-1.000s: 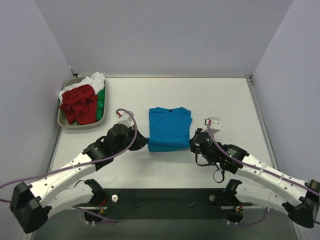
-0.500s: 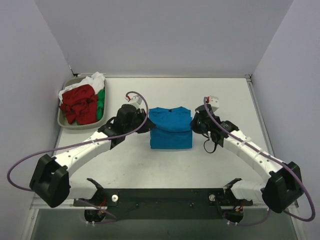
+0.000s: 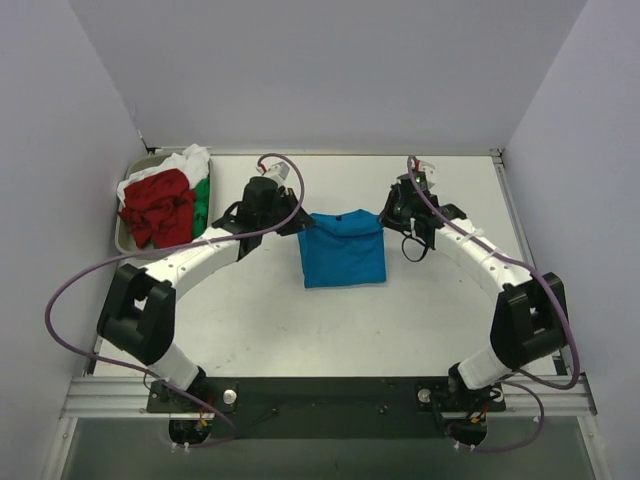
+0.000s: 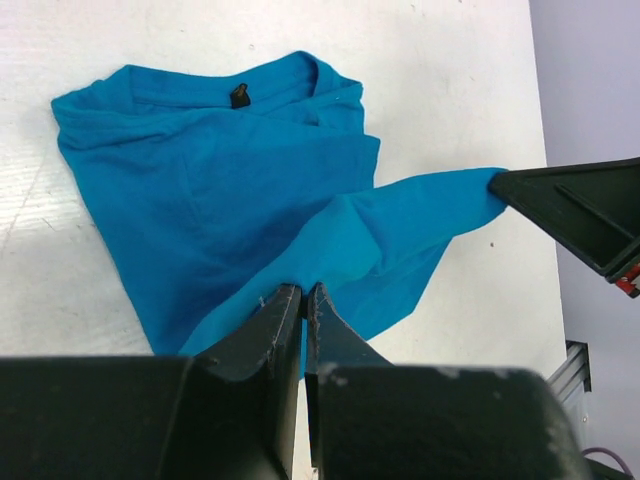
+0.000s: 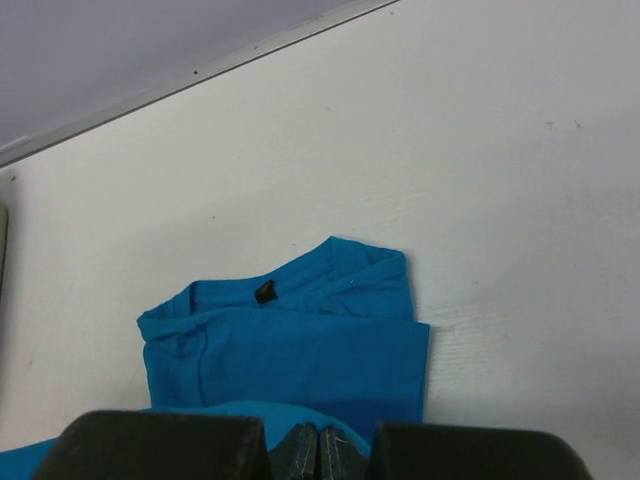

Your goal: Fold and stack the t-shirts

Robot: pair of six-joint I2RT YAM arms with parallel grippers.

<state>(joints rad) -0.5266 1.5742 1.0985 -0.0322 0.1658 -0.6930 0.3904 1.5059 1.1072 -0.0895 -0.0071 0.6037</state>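
Both grippers have travelled away from the arm bases over the last second, from the near hem of the shirt to its far end, carrying that hem with them. Left gripper [image 4: 303, 292]: fingers pressed together on a corner of the blue t-shirt [image 3: 343, 255], cloth pinched between the tips. Right gripper [image 5: 318, 432]: likewise clamped, with blue cloth showing at the tips; the left wrist view confirms it holds the opposite corner, the raised edge stretched between the two. The folded shirt lies at mid-table [image 3: 450, 300], its length running near to far, collar and black tag [image 5: 264, 292] toward the back wall. The lifted flap hangs over the body beneath it and sags in the middle. Compared with the earlier frames, the shirt's outline on the table is shorter. Well to the left, at the far corner, the grey tray [image 3: 128, 245] holds red [image 3: 160, 205], green [image 3: 203, 205] and white [image 3: 185, 160] t-shirts in a loose heap.
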